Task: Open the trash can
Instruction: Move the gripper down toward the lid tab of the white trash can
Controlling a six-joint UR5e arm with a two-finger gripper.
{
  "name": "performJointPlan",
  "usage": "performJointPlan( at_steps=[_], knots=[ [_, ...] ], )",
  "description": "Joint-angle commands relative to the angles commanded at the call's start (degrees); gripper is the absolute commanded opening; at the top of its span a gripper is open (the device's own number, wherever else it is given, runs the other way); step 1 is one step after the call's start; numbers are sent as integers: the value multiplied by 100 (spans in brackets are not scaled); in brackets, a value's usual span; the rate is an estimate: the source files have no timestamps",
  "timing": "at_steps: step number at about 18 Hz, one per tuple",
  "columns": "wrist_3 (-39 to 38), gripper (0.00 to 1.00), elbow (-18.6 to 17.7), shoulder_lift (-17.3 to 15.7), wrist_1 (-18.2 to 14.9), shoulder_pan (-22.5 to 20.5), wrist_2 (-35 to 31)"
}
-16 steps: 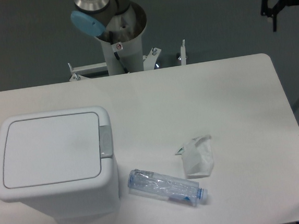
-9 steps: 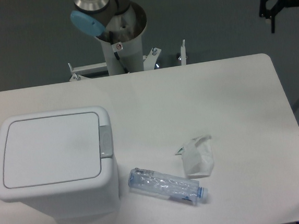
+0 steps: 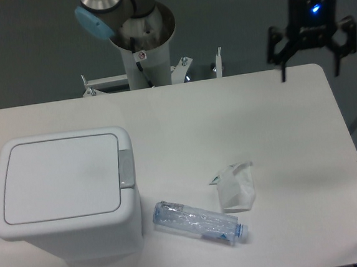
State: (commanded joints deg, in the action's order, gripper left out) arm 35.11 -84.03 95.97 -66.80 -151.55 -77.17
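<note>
Since the earlier frames we see the black two-finger gripper [image 3: 310,66] come much further into view: it was only a sliver at the top right corner, and now it hangs at about two o'clock, over the far right edge of the white rectangular table [image 3: 227,117]. Its two dark fingers [image 3: 280,56] are spread wide apart, pointing down, with nothing between them, and a small blue light glows on the body above them. The robot's shoulder joint with its light blue cap [image 3: 90,22] has also turned a little at eleven o'clock. Everything on the table lies as it did before.

We find the large white plastic trash can [image 3: 65,193] with rounded corners at about eight o'clock, on the left part of the table and well apart from the gripper. Its flat lid [image 3: 60,178] is down and closed. The small grey push-button [image 3: 126,169] sits on the rim at the can's right side, facing the middle of the table.

Just right of the can's lower corner, at about six o'clock, we see a crushed clear plastic bottle [image 3: 199,222] lying on its side, its cap end pointing right. Near it, slightly further back, lies a crumpled clear plastic wrapper [image 3: 236,188]. Neither touches the can.
</note>
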Motion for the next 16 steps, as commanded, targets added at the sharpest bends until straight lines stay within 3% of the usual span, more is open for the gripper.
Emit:
performJointPlan(
  at_steps=[2, 6, 10, 13, 16],
  knots=[
    [-941, 100, 18, 26, 0, 291, 288],
    [-2112, 100, 18, 193, 158, 415, 1747],
    [-2613, 100, 9, 421, 474, 836, 1820],
    [-2957, 100, -8, 615, 956, 1039, 1811],
    [-3028, 100, -61, 642, 1037, 1171, 1793]
  ],
)
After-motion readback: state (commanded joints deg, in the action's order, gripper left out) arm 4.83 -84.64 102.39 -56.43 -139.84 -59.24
